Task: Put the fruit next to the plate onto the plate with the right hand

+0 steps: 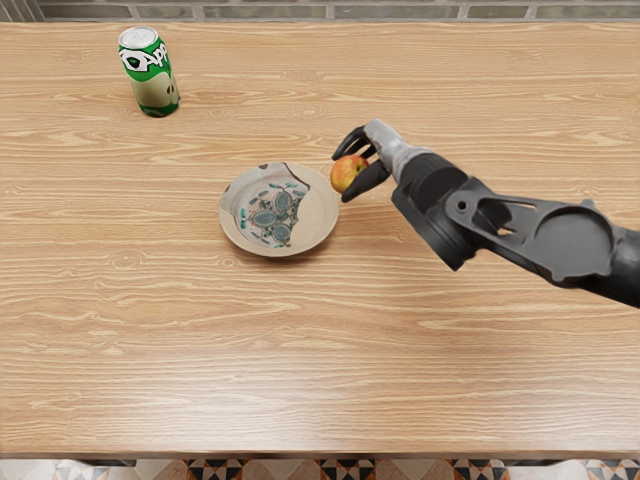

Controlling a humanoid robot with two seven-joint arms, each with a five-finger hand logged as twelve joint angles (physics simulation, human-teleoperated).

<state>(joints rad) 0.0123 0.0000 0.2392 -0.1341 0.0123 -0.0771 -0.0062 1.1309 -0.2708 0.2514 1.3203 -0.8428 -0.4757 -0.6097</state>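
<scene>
Bench carries, nearest, a patterned plate. Just past its right rim is the apple, with the right robot hand clamped around it. The fruit is judged firm, smooth, light and prone to roll, so a grip across its widest part suits. A green drink can stands farthest back.

Single head view. It looks down at a slant from the counter's near side, facing its far edge. Mid range: near and far edges are both in frame, sides cut off. Robot hand sits just right of centre, upper half. Brick wall strip far beyond it, floor tiles well on its near side.
</scene>
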